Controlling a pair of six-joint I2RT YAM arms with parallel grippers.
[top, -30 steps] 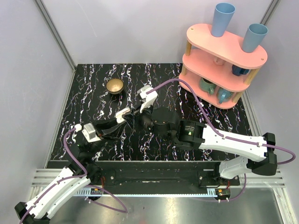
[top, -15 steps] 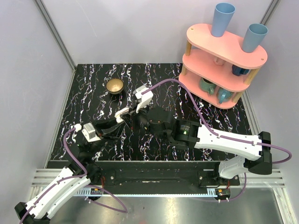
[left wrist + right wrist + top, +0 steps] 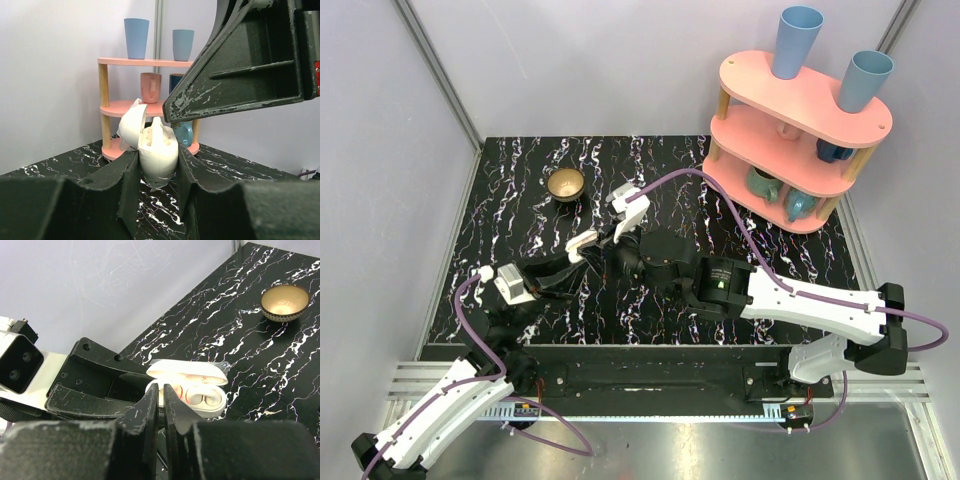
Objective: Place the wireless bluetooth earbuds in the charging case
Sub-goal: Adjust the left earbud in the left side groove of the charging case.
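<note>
Left tool [image 3: 157, 167] clenched the open charging case [image 3: 202, 396] over the counter [image 3: 265, 357]; right tool [image 3: 161, 396], jaws nearly together (whether gripping the protruding earbud [image 3: 157, 131], I could not tell), needed a straight, gentle descent.

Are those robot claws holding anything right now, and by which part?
The left fingers clamp the open charging case by the sides of its lower half. Whether the nearly closed right fingers pinch an earbud cannot be told.
</note>
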